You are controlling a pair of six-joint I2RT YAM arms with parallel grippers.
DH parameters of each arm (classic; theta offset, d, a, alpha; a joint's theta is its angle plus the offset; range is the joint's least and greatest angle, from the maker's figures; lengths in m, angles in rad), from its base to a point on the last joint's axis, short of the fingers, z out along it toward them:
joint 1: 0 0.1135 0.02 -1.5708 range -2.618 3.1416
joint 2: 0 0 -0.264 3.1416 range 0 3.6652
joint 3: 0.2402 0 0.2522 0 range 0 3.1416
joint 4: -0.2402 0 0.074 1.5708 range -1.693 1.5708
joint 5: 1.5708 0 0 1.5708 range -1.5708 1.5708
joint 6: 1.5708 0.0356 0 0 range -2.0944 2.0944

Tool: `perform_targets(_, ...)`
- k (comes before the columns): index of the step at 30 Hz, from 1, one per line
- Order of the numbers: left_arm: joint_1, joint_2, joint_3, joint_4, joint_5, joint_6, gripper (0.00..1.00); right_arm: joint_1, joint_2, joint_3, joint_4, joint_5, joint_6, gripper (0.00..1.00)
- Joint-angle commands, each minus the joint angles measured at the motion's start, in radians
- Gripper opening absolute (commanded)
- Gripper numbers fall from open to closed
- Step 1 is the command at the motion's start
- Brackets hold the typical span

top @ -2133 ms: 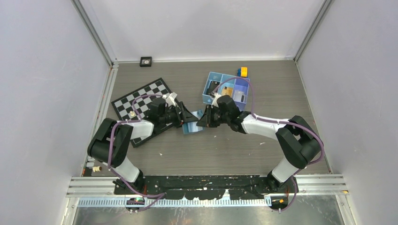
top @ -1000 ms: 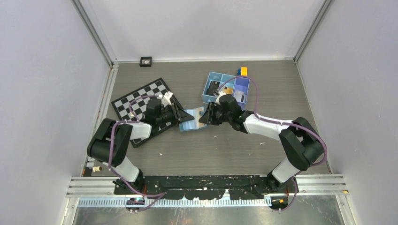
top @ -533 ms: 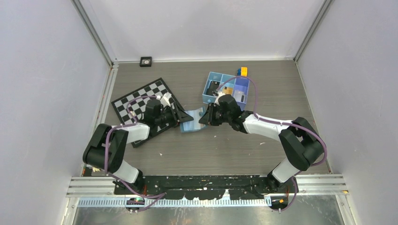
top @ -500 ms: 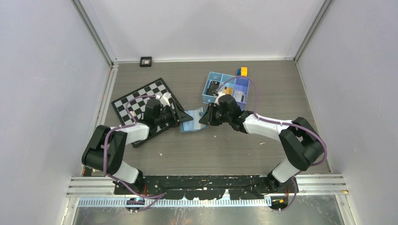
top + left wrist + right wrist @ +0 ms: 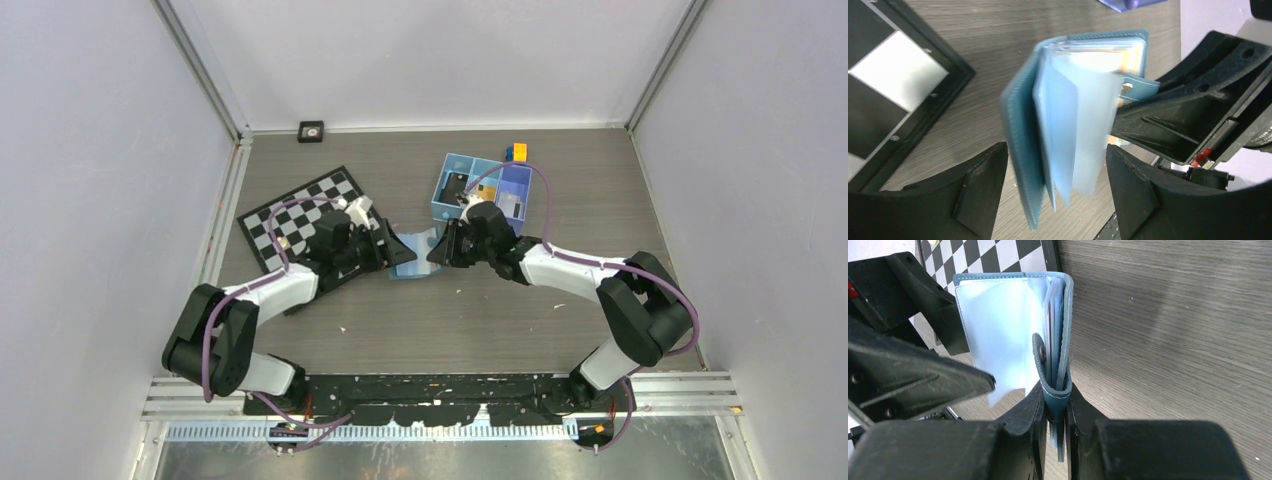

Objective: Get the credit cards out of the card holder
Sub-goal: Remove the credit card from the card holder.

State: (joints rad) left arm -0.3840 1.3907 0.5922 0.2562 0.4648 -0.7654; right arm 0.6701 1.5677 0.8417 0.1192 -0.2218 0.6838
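The card holder [image 5: 412,255], a light-blue wallet with clear inner sleeves, hangs just above the table between my two grippers. My right gripper [image 5: 1055,407] is shut on its strap end, and the snap sits just above the fingertips. The wallet [image 5: 1008,325] fans partly open to the left. My left gripper [image 5: 1055,195] stands open, its jaws on either side of the loose sleeves of the wallet [image 5: 1068,115] without pinching them. An orange-tan patch [image 5: 1132,60] shows through the sleeves by the snap. No credit card shows clearly in the holder. In the top view the left gripper [image 5: 392,250] faces the right gripper [image 5: 437,250].
A black-and-white chessboard [image 5: 290,215] lies under the left arm. Behind the right gripper stands a blue three-compartment tray [image 5: 441,190] holding small black, orange-tan and pale pieces. A yellow-and-blue block [image 5: 517,152] sits behind it, and a small black square [image 5: 311,131] by the back wall.
My left gripper has opened and let go of the wallet's free edge, and the sleeves have fanned out. The left arm's elbow has dropped lower. The right gripper keeps its hold.
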Motion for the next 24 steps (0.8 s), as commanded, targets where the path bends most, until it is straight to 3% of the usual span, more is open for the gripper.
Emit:
perform_targets(1,-0.045,0.015,0.066,-0.018,0.0,0.062,0.75,-0.001,-0.035,0.014,0.055,-0.037,-0.009,0.08)
perform_targets(9,-0.072,0.074,0.13,-0.122,-0.044,0.106,0.78,0.0,-0.029,0.012,0.084,-0.079,-0.002,0.08)
perform_targets(13,-0.084,0.09,0.194,-0.299,-0.182,0.167,0.71,-0.001,-0.044,-0.004,0.113,-0.097,0.001,0.09)
perform_targets(20,-0.076,0.1,0.227,-0.389,-0.301,0.197,0.65,-0.001,-0.084,-0.029,0.124,-0.057,0.003,0.12)
perform_targets(24,-0.028,0.083,0.173,-0.292,-0.194,0.142,0.64,-0.004,-0.086,-0.012,0.035,0.038,-0.005,0.12)
